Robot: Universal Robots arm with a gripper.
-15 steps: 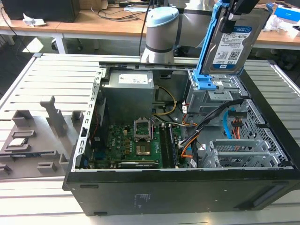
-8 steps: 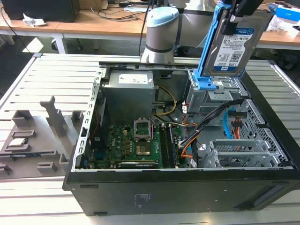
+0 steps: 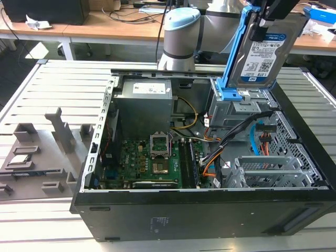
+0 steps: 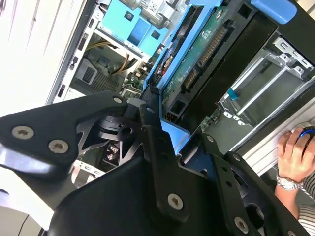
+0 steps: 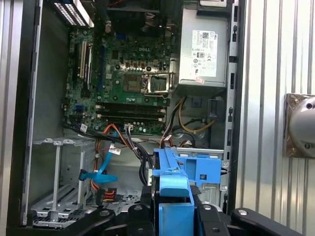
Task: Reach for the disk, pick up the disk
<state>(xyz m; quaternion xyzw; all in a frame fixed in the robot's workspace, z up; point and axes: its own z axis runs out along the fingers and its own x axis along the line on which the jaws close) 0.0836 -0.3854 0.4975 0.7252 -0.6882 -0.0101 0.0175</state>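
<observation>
From where I stand, the arm (image 3: 181, 31) has its pale-blue-capped joint upright at the back, with a grey link reaching level toward the exterior view's right. At the end of that link the black gripper (image 3: 261, 29) sits high and points downward. Its fingers (image 4: 147, 115) are clamped on the top end of the disk (image 3: 262, 55), which hangs upright beneath it.

Bright daylight; slatted table (image 4: 29, 44) glares white, case (image 3: 184, 220) interior shaded.
</observation>
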